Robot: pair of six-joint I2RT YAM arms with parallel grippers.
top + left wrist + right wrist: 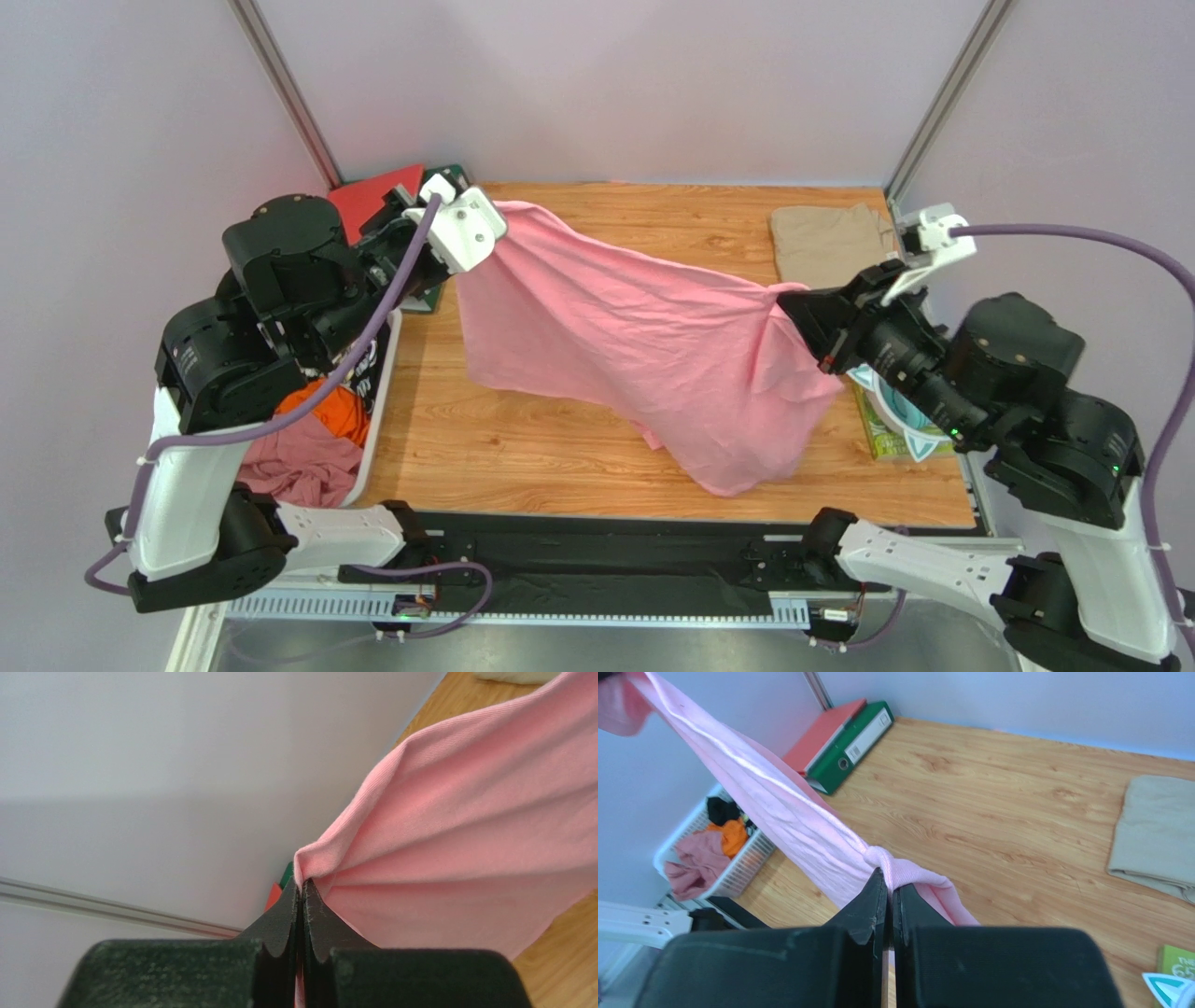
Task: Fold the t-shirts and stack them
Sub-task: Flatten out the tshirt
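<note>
Overhead, pink t-shirt (631, 336) hangs stretched — wrist views show fingers (281, 924) pinching.

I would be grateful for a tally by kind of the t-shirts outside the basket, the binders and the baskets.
T-shirts: 2, the pink t-shirt and the khaki t-shirt
Binders: 2, the red binder and the green binder
Baskets: 1, the white basket
Total: 5

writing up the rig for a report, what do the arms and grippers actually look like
Both arms are alike: bulky black joint housings, as on the left arm and right arm, joined by white links. A greyish-purple cable loops from each wrist, which carries a white camera block. The left gripper and right gripper have matte black tapering fingers with straight inner edges.
</note>
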